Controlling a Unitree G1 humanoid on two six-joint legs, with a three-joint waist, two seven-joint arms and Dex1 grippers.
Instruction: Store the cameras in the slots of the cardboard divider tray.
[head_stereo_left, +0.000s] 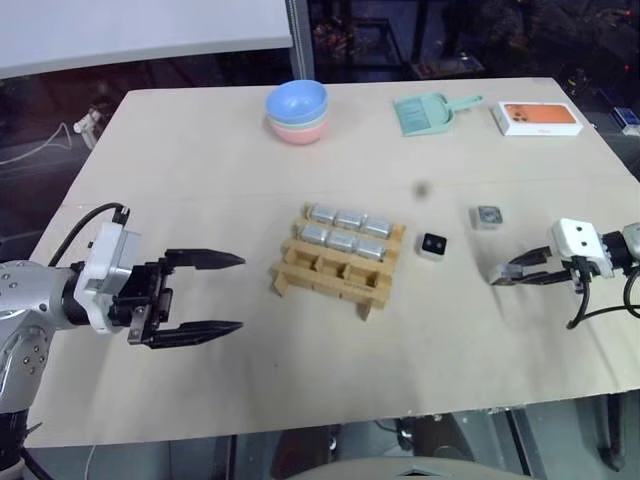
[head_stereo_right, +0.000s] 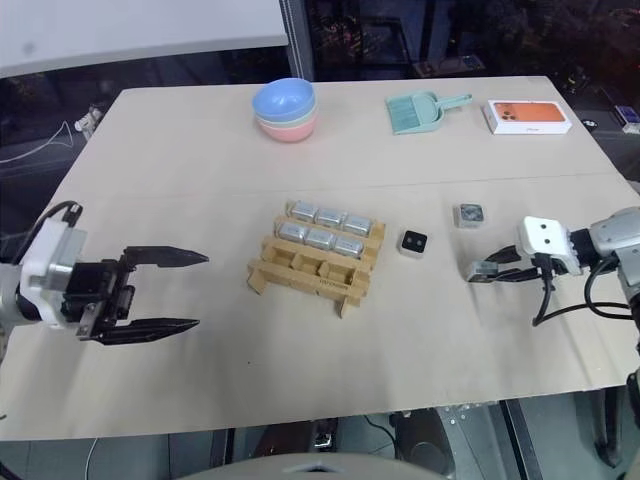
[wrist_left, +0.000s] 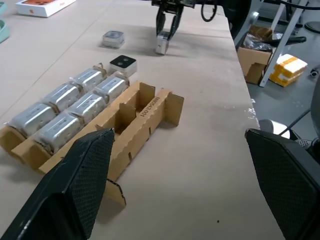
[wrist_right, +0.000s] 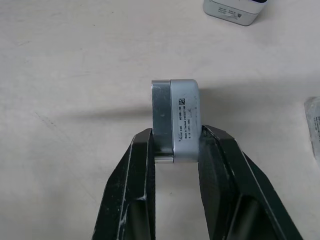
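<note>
The step in hand is the pickup of the seventh camera: six already fill the far and middle rows of the tray (head_stereo_left: 338, 258), and the near row of three slots stands empty. The right tool (wrist_right: 176, 145) has its two fingers closed on a camera (wrist_right: 176, 117), pinching its broad faces near one end, with the block on edge on or just above the bench (head_stereo_left: 200, 150); whether it has left the surface I cannot tell. In the head view this tool (head_stereo_left: 508, 275) sits at about 3 o'clock from the tray, well apart from it.

Two more cameras lie loose between the tool and the tray: a black-faced camera (head_stereo_left: 433, 245) just beside the tray's 3 o'clock corner, and a grey-faced camera (head_stereo_left: 487, 216) farther out toward 2 o'clock.

The next move, as I judge it, is to lift the held block clear, carry it toward 9 o'clock over the black-faced one, and lower it into a near-row slot. The slots are narrow, so the block must be lined up with the dividers before it goes down, and the grip is near one end, so it may pivot.

The right arm reaches in from the 3 o'clock edge, tool angled downward and pointing toward the tray. The left tool (head_stereo_left: 215, 293) hangs at 9 o'clock from the tray, well apart, fingers spread wide and holding nothing, pointing across at the tray.
</note>
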